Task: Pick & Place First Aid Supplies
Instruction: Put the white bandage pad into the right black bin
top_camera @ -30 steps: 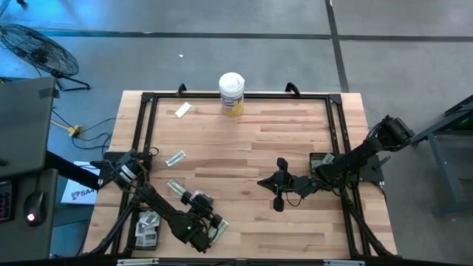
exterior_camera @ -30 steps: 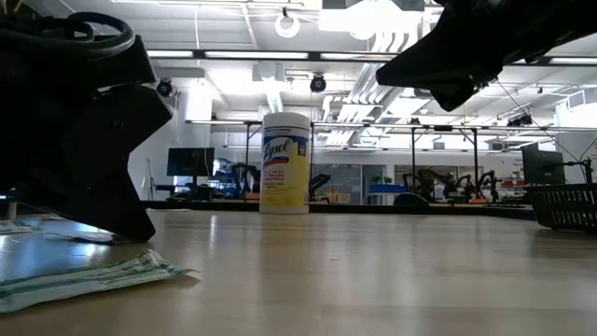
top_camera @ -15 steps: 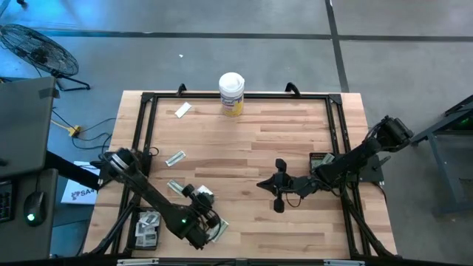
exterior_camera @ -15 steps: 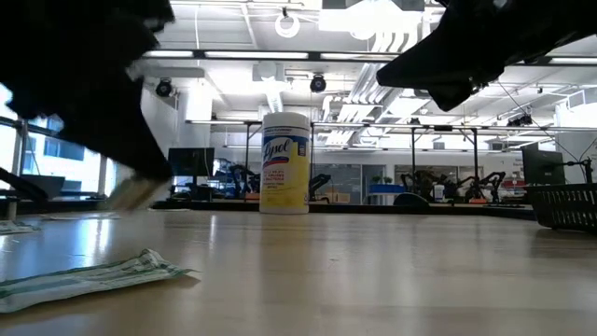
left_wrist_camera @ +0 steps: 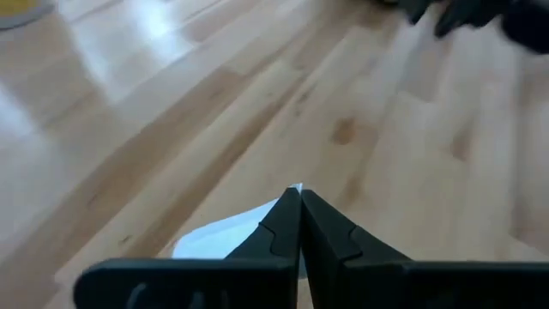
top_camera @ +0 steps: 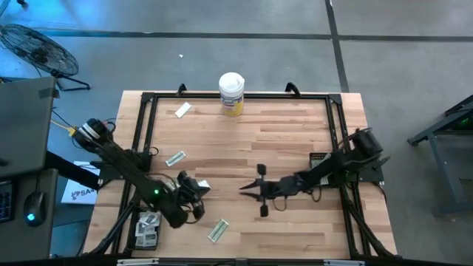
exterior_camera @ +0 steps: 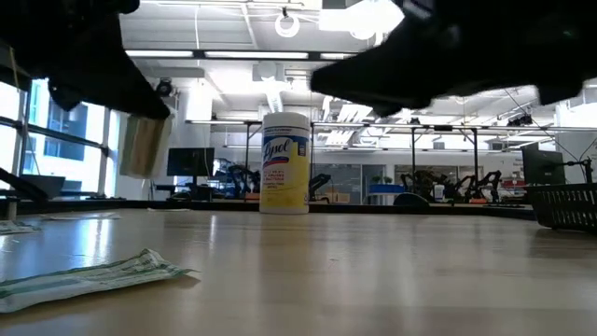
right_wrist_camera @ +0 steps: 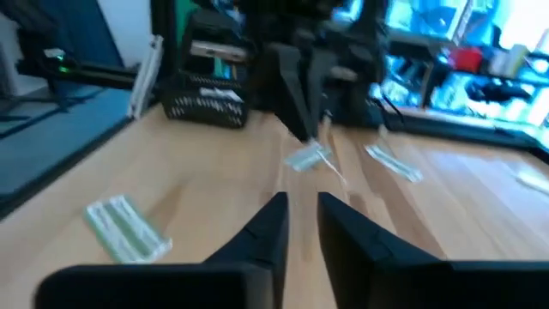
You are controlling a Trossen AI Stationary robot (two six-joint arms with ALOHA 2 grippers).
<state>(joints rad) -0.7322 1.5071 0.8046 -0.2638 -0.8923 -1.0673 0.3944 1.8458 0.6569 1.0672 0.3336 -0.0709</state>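
High view: I had the left end effector (top_camera: 194, 186) near the counter's (top_camera: 295, 125) front-left, pinched on a white packet (top_camera: 201, 185) and apparently clear of the wood. Task looked partway done. The black bin (top_camera: 146, 229) at the front-left corner already held a few packets, but loose ones were left: a green-striped wrapper (top_camera: 217, 230) near the front edge, another wrapper (top_camera: 175, 158) at mid-left, and a white one (top_camera: 182, 110) at the far left by the wipes canister (top_camera: 231, 93). The right end effector (top_camera: 260, 193) sat mid-counter, fingers a little apart, empty. A second dark basket (top_camera: 319, 158) stood at the right edge; contents unclear.

Low view: the packet (exterior_camera: 142, 145) hung in the air under the left arm, and the striped wrapper (exterior_camera: 89, 278) lay flat up front.

Left wrist view: fingers (left_wrist_camera: 283, 225) were closed together w/ the white packet (left_wrist_camera: 225, 236) caught between.

Right wrist view: own fingers (right_wrist_camera: 268, 227) narrowly parted, nothing between. Opposite, the left arm was holding its packet (right_wrist_camera: 307, 158), w/ the bin (right_wrist_camera: 206, 105) behind it.
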